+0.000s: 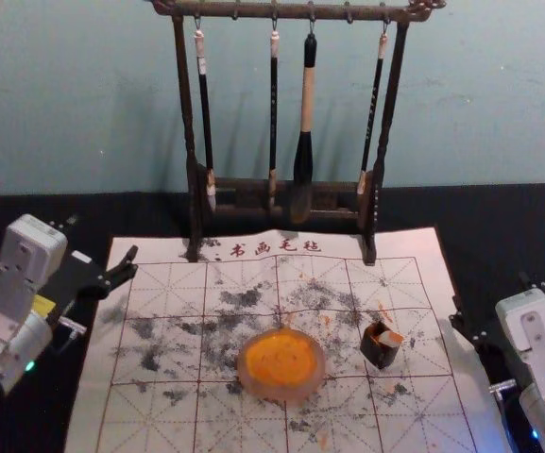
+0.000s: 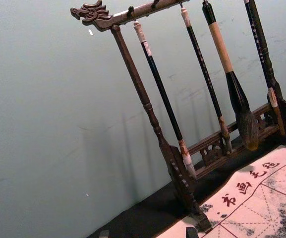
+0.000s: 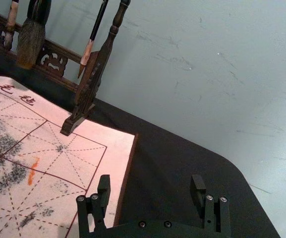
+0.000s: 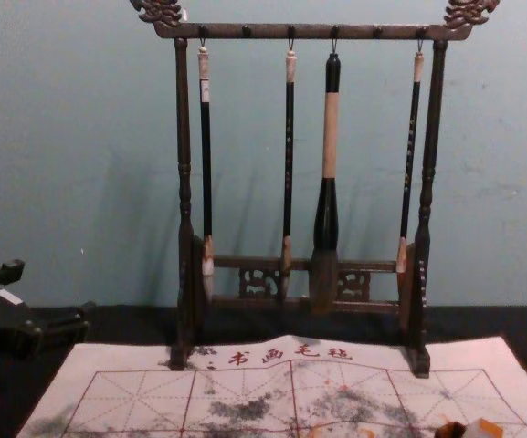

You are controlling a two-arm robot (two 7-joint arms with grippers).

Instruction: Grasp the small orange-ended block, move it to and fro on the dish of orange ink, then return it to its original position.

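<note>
Two grippers with fingers spread and nothing between them; the right one (image 1: 497, 293) is out by the right edge of the mat (image 1: 159, 415), angled inward, and the small orange-ended block (image 1: 377, 355) sits on that mat, well apart from its fingers, between them and the dish (image 1: 250, 388); dark, squarish sides on the block, orange and white up top; round, translucent-looking rim on the dish, wet-looking orange ink inside; gridded, black-smudged mat; left gripper (image 1: 104, 238) parked at the far-left edge.
</note>
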